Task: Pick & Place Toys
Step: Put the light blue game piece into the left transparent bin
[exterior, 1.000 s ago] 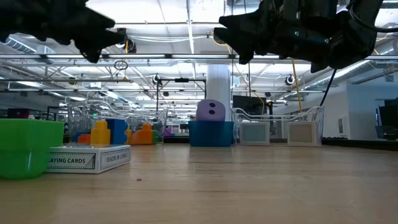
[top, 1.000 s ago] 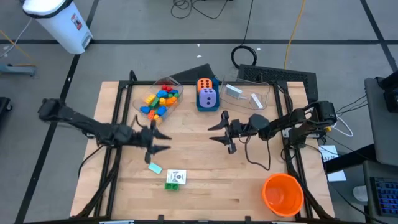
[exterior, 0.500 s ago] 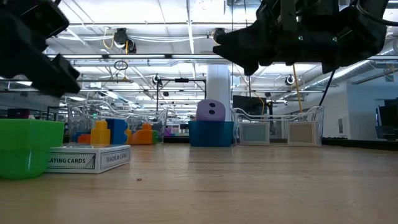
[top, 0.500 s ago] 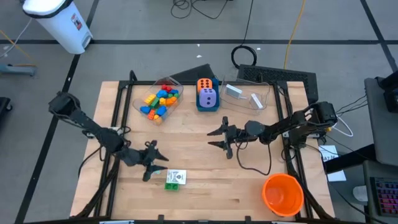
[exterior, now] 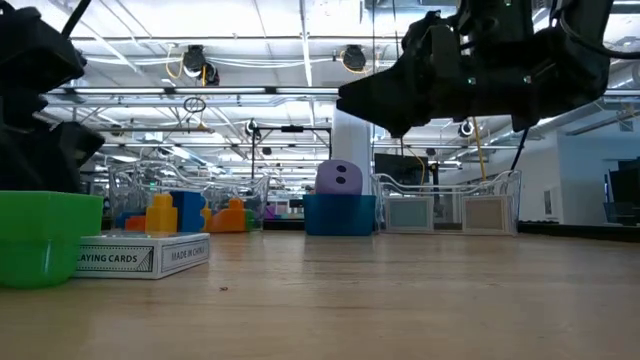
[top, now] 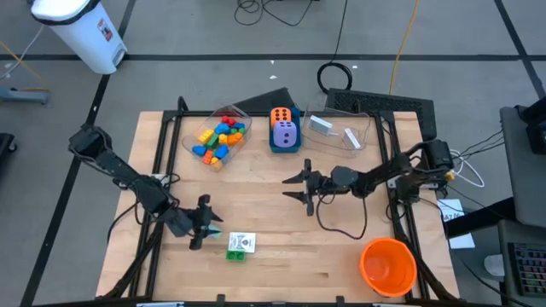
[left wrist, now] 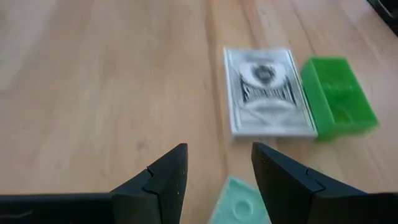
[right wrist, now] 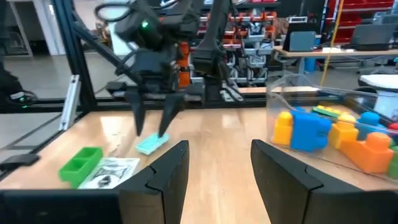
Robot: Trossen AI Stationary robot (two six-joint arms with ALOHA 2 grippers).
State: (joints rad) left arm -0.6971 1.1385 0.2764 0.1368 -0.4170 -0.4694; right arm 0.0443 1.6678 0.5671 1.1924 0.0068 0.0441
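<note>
The pale mint brick (left wrist: 239, 202) lies flat on the desk (top: 281, 256) just beside the card pack (top: 242, 241), round the corner from the green brick (top: 235, 254), which touches the pack's adjoining edge. The left gripper (top: 203, 228) hangs right over the mint brick, its fingers (left wrist: 165, 177) partly open and holding nothing, with the brick sitting between and just ahead of them. My worry is that the brick lies at an angle to the fingers, so a straight descent could land one fingertip on top of it or push it sideways into the card pack instead of closing on it. The pack is near enough that a finger might also catch its edge and drag it along with the green brick. The right gripper (top: 304, 183) waits above the middle of the desk, well apart from the card pack, its fingers (right wrist: 165, 174) likewise partly open and empty. Both wrist views show how the mint brick sits against the fingers; the overhead view hides it almost entirely under the gripper. The right wrist view shows the left gripper standing over the brick, and the tub of coloured bricks (right wrist: 336, 134) nearer, at the right.
</note>
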